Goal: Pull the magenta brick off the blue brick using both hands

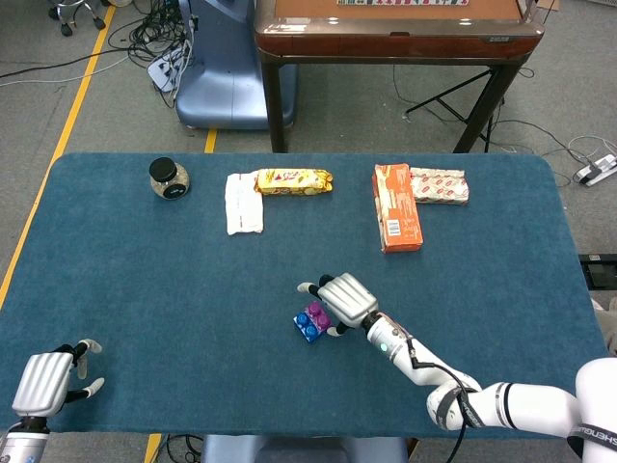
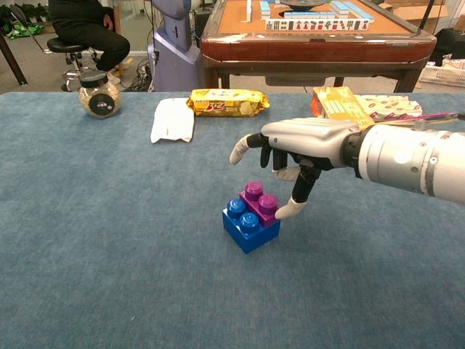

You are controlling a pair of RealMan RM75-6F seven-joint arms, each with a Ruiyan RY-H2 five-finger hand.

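Observation:
The magenta brick (image 2: 259,203) sits pressed onto the right half of the blue brick (image 2: 243,229) on the blue tablecloth, near the table's middle front; in the head view they are the magenta brick (image 1: 314,313) and the blue brick (image 1: 307,329). My right hand (image 2: 305,145) hovers just above and right of the stack, fingers spread and pointing down. One fingertip (image 2: 280,211) touches the magenta brick's right side; nothing is gripped. My left hand (image 1: 43,379) hovers far off at the front left corner, holding nothing, and the chest view does not show it.
Along the far side lie a glass jar (image 2: 98,94), a white packet (image 2: 173,118), a yellow snack bag (image 2: 227,102), an orange box (image 2: 345,113) and a red-white packet (image 2: 392,107). A brown mahjong table (image 2: 312,36) stands behind.

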